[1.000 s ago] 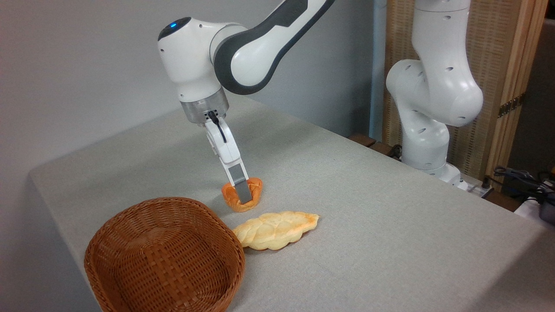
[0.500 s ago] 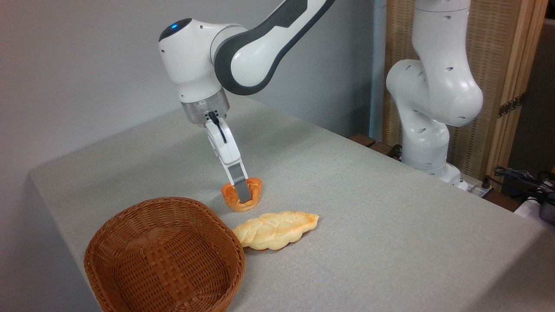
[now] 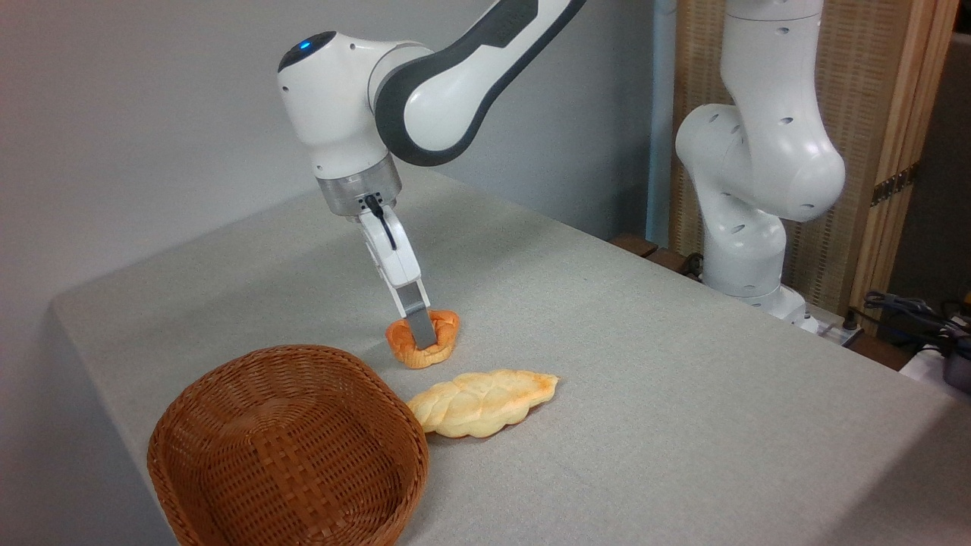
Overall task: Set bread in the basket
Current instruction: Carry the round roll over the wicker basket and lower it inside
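Orange-brown bread [image 3: 436, 341] between closing fingers [image 3: 419, 331], just beyond wicker basket [image 3: 227, 425]

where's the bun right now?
The bun is mid-table in the camera view, between the gripper's closing fingers, just behind the braided loaf and up-right of the basket. Whether it touches the table is unclear.

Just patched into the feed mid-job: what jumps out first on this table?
The white robot arm's hand is closing on the small round orange-brown bun at mid-table. In front lies a long pale-yellow braided loaf, its left end beside the empty reddish-brown woven wicker basket at the near left corner.
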